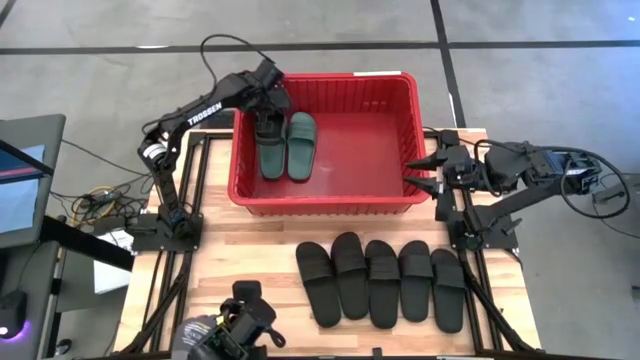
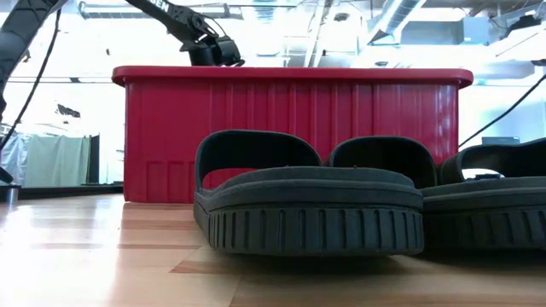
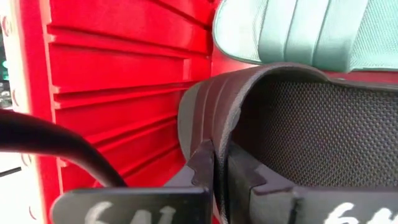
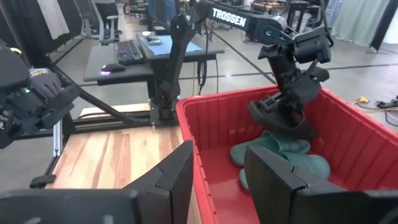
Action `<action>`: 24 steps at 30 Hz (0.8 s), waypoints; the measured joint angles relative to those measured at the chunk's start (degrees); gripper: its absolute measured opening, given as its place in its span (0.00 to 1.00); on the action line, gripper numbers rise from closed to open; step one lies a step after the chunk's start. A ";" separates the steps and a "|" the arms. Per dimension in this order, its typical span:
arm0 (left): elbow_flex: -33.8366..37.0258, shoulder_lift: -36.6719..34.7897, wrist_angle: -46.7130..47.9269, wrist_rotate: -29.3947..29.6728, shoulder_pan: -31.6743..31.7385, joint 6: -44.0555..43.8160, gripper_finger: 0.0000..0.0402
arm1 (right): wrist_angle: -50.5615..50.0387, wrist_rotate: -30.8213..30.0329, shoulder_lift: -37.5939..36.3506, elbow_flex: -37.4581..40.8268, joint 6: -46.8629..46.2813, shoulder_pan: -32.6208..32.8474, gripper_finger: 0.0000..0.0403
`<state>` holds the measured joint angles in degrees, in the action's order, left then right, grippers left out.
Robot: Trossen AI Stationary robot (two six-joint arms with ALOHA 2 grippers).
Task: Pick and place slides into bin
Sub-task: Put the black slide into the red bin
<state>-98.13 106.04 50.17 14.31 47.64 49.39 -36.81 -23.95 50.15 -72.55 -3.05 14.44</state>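
The red bin (image 1: 325, 200) stands at the table's far middle. Two sage-green slides (image 1: 288, 147) lie side by side on its floor at the left, soles down. My left gripper (image 1: 266, 112) reaches into the bin's far left corner from above and is shut on a black slide (image 4: 281, 116), just over the green pair (image 4: 280, 152). Several black slides (image 1: 382, 282) lie in a row on the table in front of the bin; they fill the low view (image 2: 307, 205). My right gripper (image 1: 415, 172) is open and empty beside the bin's right wall. My left gripper pinches the black slide's strap at its edge (image 3: 219, 124), one finger (image 3: 249, 180) under the strap and one (image 3: 200, 165) outside it. The fingers point down from above. The slide hangs tilted below them inside the bin, over the green slides; whether it touches them I cannot tell.
The bin's left wall (image 3: 112, 81) is close beside the held slide. Bare bin floor (image 1: 370, 150) lies to the right of the green pair. A person's gloved hand (image 4: 37, 93) works a handle off the table's near left corner (image 1: 225, 330).
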 joint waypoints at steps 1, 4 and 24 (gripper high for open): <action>0.00 0.00 -0.02 -0.17 0.18 0.00 0.00 | 0.06 -0.14 0.35 -0.02 0.00 0.04 0.33; 0.00 0.00 -0.11 -1.08 0.79 0.00 0.00 | -0.01 -0.16 0.89 -0.02 -0.49 0.04 0.33; -0.07 3.52 0.67 -1.67 1.51 -1.99 0.01 | 0.06 -0.17 4.55 -0.02 -4.96 0.19 0.33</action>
<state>-98.19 109.56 50.84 12.64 49.15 47.40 -36.75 -24.12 54.70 -72.58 -8.01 14.62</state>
